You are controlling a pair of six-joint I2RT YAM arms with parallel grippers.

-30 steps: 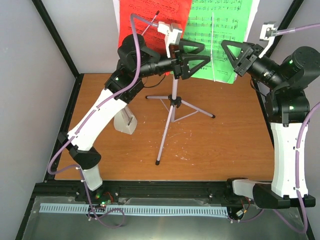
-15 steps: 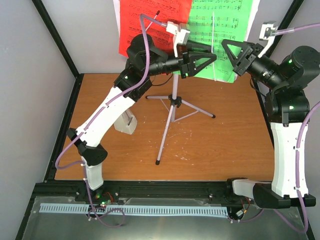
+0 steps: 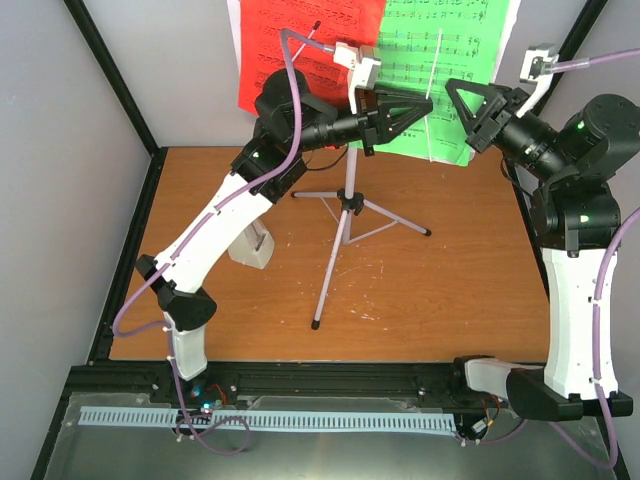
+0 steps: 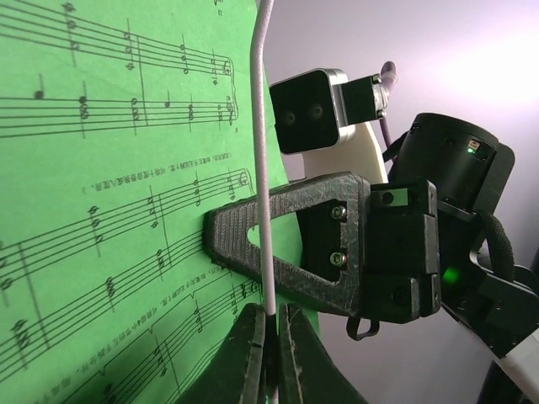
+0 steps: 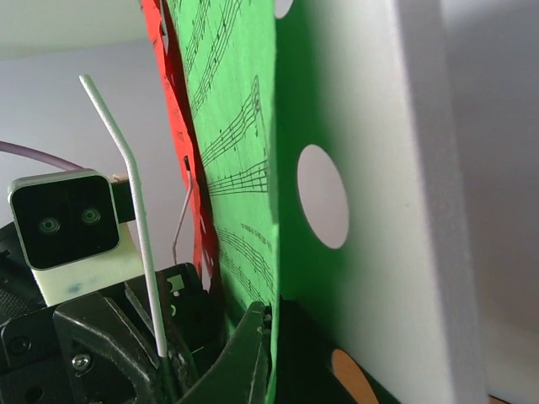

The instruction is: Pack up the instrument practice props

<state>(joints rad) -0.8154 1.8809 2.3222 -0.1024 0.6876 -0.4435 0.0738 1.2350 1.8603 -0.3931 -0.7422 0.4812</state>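
Note:
The white perforated music stand (image 5: 379,168) rises on its silver tripod (image 3: 345,200) at the back of the table. It carries a red page (image 3: 300,40) and a green page (image 3: 410,35). A thin white retainer wire (image 4: 263,168) crosses the green page (image 4: 109,219), and my left gripper (image 4: 270,349) is shut on that wire. My right gripper (image 5: 276,337) is shut on the green page's (image 5: 240,126) right edge against the stand's desk. From above, the left gripper (image 3: 427,104) and the right gripper (image 3: 453,92) nearly meet. The white metronome (image 3: 250,245) stands behind my left arm.
The wooden tabletop (image 3: 440,290) is fenced by a black frame (image 3: 120,90) and grey walls on both sides. Tripod legs (image 3: 395,220) spread over the middle. Purple cables (image 3: 285,90) loop above my left arm.
My left gripper moved right to the wire and shut on it, and the wire's top now leans slightly right. The right gripper stayed shut in place.

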